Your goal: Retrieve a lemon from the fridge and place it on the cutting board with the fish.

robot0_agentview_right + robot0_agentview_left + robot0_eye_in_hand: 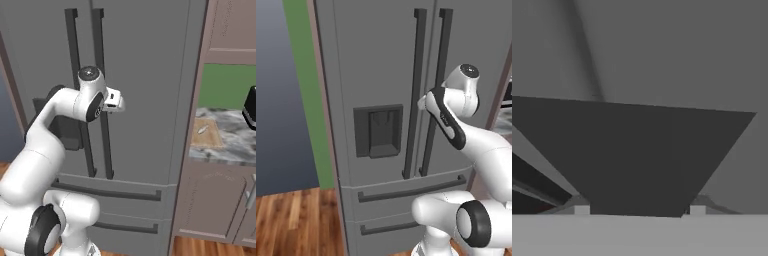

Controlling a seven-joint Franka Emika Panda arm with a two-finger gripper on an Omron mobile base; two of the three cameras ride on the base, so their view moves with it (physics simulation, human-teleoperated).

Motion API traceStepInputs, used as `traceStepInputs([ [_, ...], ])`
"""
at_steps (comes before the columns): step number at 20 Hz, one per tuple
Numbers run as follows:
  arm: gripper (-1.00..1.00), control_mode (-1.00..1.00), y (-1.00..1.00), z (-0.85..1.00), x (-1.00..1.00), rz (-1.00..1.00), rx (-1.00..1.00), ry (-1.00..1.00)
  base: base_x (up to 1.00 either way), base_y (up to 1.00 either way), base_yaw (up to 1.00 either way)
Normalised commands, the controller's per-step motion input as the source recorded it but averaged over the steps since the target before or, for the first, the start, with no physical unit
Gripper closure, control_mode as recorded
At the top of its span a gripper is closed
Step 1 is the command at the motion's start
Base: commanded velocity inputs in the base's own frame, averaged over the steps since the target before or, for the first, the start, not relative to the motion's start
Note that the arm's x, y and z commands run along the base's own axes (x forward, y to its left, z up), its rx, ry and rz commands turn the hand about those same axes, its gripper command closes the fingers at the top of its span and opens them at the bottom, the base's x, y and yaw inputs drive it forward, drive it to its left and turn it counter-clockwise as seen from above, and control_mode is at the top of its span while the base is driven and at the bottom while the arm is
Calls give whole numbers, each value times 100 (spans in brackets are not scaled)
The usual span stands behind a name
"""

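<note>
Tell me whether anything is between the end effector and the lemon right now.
Yes. Both fridge doors are shut, so the lemon is hidden inside. The end effector is at the right door's dark handle, which fills its hand view.

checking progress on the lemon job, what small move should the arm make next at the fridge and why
Probably finish closing on the right door's handle, then pull. The fridge doors are both shut, and the gripper sits right at that dark vertical bar, which in the hand view lies between the fingertips.

Cutting board on marbled countertop
</note>
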Motion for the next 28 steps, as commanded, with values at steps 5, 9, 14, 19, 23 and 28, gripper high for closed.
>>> traceStepInputs([
  [5,100,-100,0,-19,9,7,0,-35,0,0,0],
  [9,100,-100,0,-4,-44,1,0,-26,0,0,0],
  [14,100,-100,-25,31,-97,0,0,0,0,0,0],
  [19,100,-100,-94,50,-100,0,9,14,0,0,0],
  [23,100,-100,-100,40,-100,0,15,11,0,0,0],
  [28,100,-100,-97,29,-100,0,11,5,0,0,0],
])
